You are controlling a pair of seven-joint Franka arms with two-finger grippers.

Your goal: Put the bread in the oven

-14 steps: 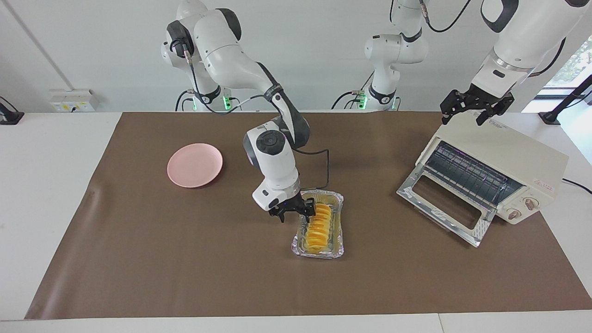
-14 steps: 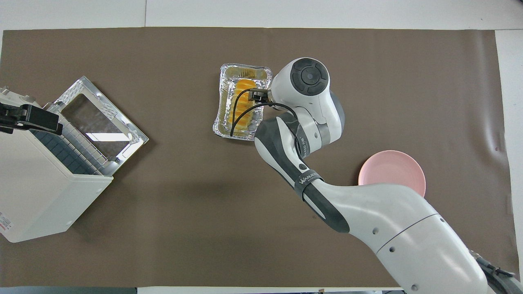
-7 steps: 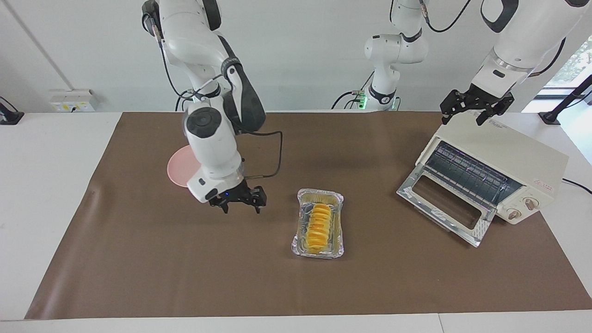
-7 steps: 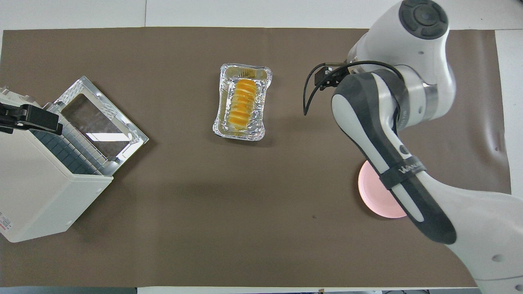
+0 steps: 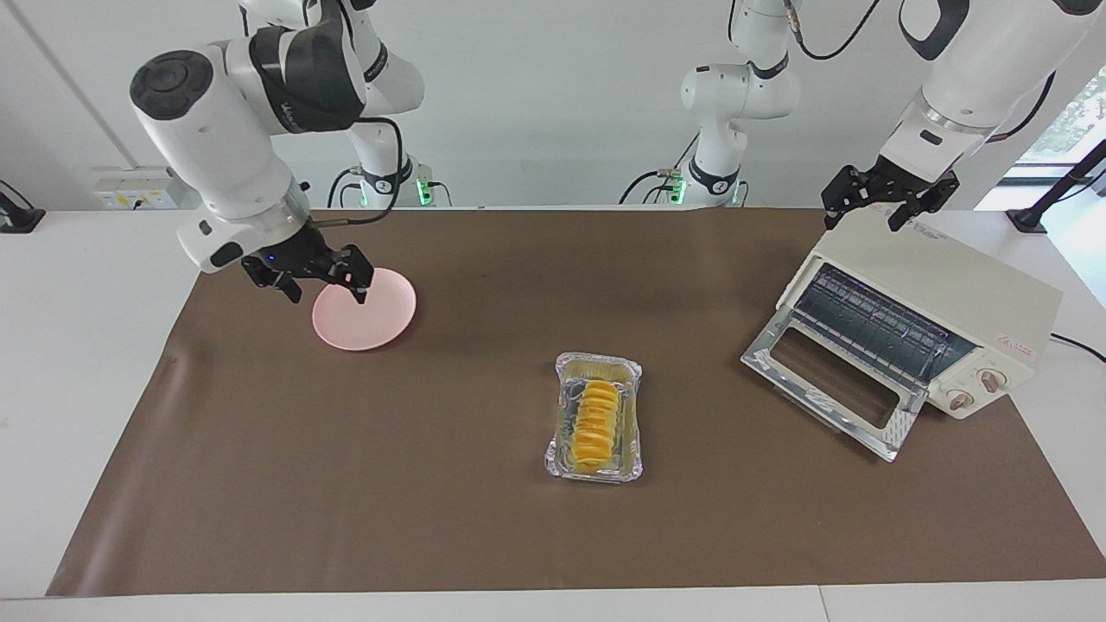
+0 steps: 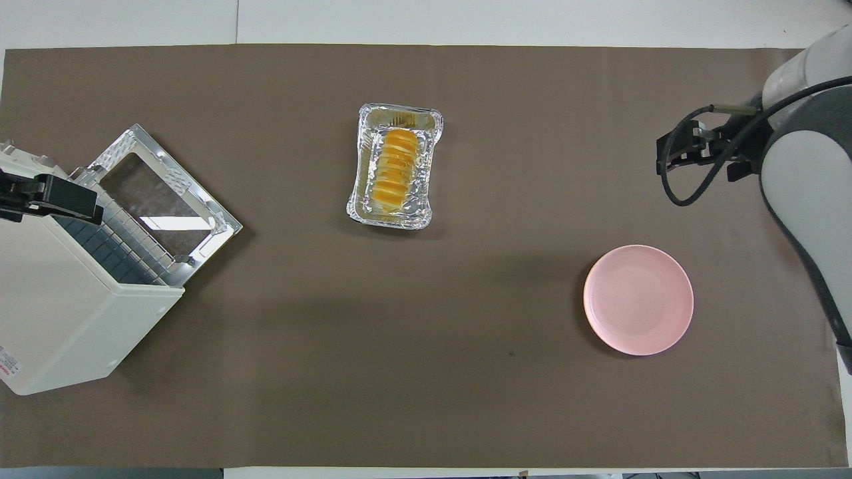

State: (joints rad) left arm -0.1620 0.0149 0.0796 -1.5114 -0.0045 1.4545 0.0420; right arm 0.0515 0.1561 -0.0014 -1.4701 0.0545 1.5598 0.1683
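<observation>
The bread point(image 5: 595, 423), a ridged yellow-orange loaf, lies in a crinkled rectangular foil tray point(image 5: 633, 419) on the brown mat. Relative to the tray, the boxy cream oven point(image 5: 950, 302) sits toward the left arm's end, its glass door dropped open. The left gripper point(image 5: 890, 206) hangs over the oven, fingers apart and empty. The right gripper point(image 5: 321, 275) is raised by the round pink plate point(image 5: 380, 315), likewise apart and empty.

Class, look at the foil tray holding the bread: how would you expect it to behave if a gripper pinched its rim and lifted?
The foil tray looks thin and crinkled, so its rim would probably buckle. It likely weighs little and may slide on the brown mat if nudged. The bread lies loose inside, so it might shift if the tray tilts.
</observation>
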